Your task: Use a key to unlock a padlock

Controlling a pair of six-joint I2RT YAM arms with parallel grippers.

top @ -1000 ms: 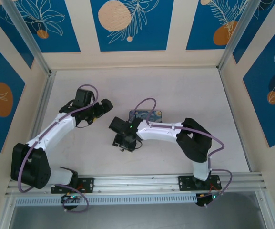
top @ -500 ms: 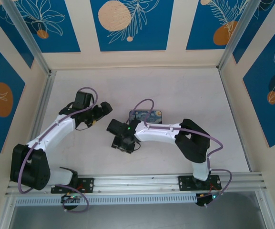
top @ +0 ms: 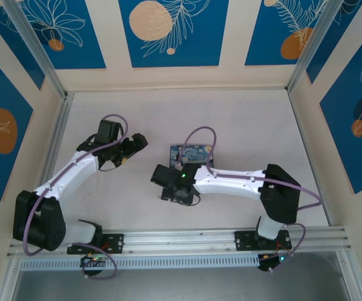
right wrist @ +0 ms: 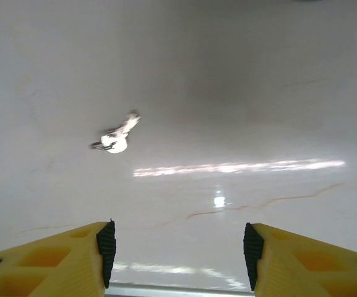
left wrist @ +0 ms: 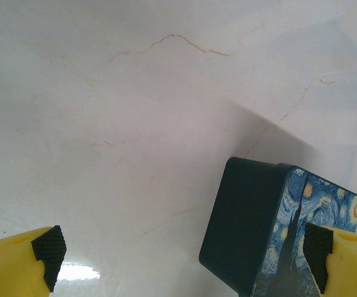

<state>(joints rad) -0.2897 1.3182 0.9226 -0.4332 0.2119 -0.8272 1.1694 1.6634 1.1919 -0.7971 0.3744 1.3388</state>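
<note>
Right arm: in the top view I see my right arm (top: 231, 182) reaching from its base at the lower right towards the middle of the frame. Its dark wrist is low over the pale table (top: 250, 119).
Right gripper: in the right wrist view, the right gripper (right wrist: 178, 250) shows two yellow fingers (right wrist: 48, 263) at the bottom corners. They are set apart, with bare table between them and nothing held.
Key: the key (right wrist: 117, 140) is a tiny, blurred silvery sliver lying on the table, left of centre in the right wrist view. It is beyond the fingertips and touches neither.
Left arm: in the top view my left arm (top: 74, 169) runs from the lower left up to the middle left.
Left gripper: in the left wrist view, the left gripper (left wrist: 182, 247) is spread wide, with black pads (left wrist: 48, 247) at both bottom corners, gripping nothing.
Tin: a blue swirl-painted tin (left wrist: 252, 229) sits on the table at the lower right of the left wrist view, right beside the pad there. They do not touch.
Walls: cream walls with blue panels (top: 168, 31) fill the top of the top view.
</note>
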